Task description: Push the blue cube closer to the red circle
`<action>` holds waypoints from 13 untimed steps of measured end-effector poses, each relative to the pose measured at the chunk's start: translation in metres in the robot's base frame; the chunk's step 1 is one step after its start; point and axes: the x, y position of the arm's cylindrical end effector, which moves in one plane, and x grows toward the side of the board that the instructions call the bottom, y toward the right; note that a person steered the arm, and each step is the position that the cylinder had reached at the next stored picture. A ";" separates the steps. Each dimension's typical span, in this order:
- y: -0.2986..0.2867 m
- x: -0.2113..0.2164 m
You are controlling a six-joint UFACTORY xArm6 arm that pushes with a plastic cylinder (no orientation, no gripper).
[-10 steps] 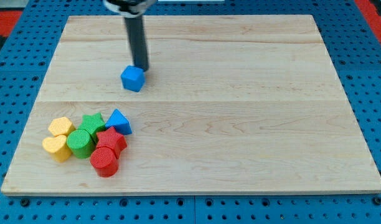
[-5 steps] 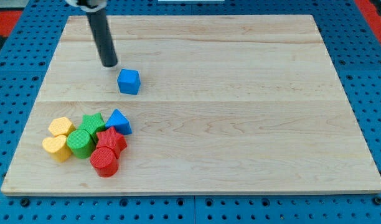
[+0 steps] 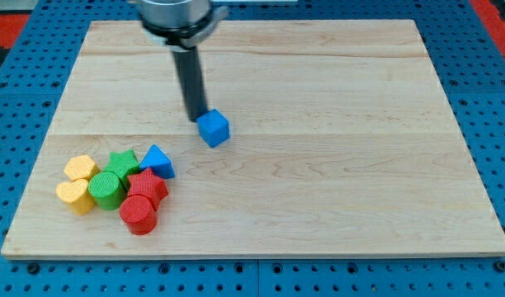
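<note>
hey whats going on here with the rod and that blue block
The arm's rod is pushing blocks on a wooden board. My tip sits right against the blue cube, on its upper-left side. The red circle lies in a cluster of blocks at the view's lower left, well apart from the cube.

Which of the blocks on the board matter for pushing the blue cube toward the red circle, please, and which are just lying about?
Part of the job:
- blue cube
- red circle, in the cluster at the view's lower left
- my tip, touching the cube's upper left

Just lying about:
- red star
- blue triangle
- green star
- green circle
- two yellow blocks
</note>
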 end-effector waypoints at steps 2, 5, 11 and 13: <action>0.036 0.016; 0.019 0.004; 0.022 0.101; 0.016 0.099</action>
